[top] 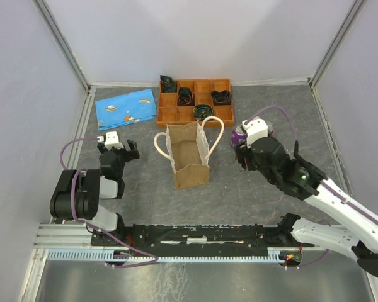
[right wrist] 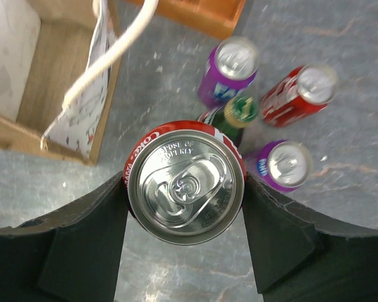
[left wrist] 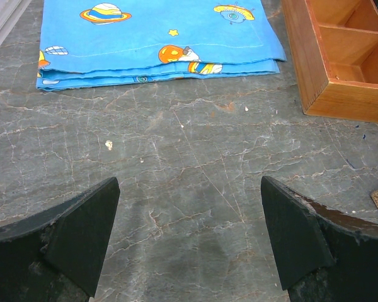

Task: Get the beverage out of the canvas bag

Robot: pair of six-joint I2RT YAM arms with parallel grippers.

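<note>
The tan canvas bag point(top: 188, 155) stands open in the middle of the table, its cream rope handles spread to both sides; its inside looks empty from above. In the right wrist view its corner point(right wrist: 63, 82) is at upper left. My right gripper point(right wrist: 186, 207) is shut on a red cola can point(right wrist: 186, 182), seen from above, held to the right of the bag. From the top view the gripper point(top: 246, 151) hides the can. My left gripper point(left wrist: 189, 233) is open and empty over bare table, left of the bag point(top: 116, 151).
Several cans and a green bottle point(right wrist: 239, 110) stand just beyond the held can, two purple point(right wrist: 230, 69) and one red point(right wrist: 299, 94). An orange wooden compartment tray point(top: 195, 100) sits behind the bag. A folded blue cloth point(top: 126, 107) lies at back left.
</note>
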